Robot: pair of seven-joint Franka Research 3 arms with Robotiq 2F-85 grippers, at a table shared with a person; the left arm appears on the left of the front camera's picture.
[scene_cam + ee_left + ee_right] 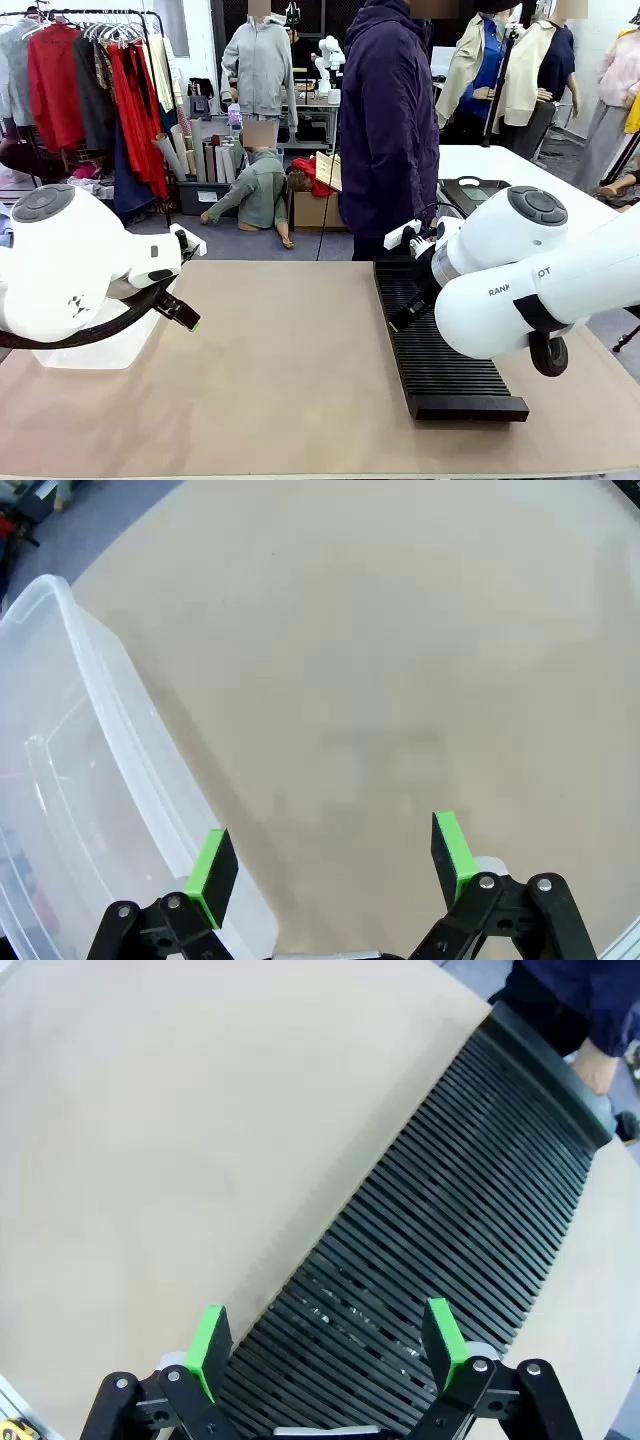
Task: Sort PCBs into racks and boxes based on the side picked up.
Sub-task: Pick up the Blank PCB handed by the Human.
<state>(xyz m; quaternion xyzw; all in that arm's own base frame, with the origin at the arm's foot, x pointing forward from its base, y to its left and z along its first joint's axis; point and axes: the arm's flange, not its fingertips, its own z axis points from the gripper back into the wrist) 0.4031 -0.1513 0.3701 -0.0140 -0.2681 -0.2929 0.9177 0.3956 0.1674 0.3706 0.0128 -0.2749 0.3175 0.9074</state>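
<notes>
The long black slotted rack [440, 360] lies on the right side of the table, its slots holding nothing. My right gripper [325, 1335] hovers open over the rack with nothing between its green pads. The clear plastic box [100, 352] stands at the table's left edge beneath my left arm. Just beside the box's rim [80, 780], my left gripper [330, 855] hangs open over bare tabletop. The PCBs are out of view.
A person in a dark jacket [385, 130] stands at the far side behind the rack, one hand [600, 1065] near its far end. A dark tray [475, 190] sits on a white table behind. The tan tabletop [290, 370] stretches between box and rack.
</notes>
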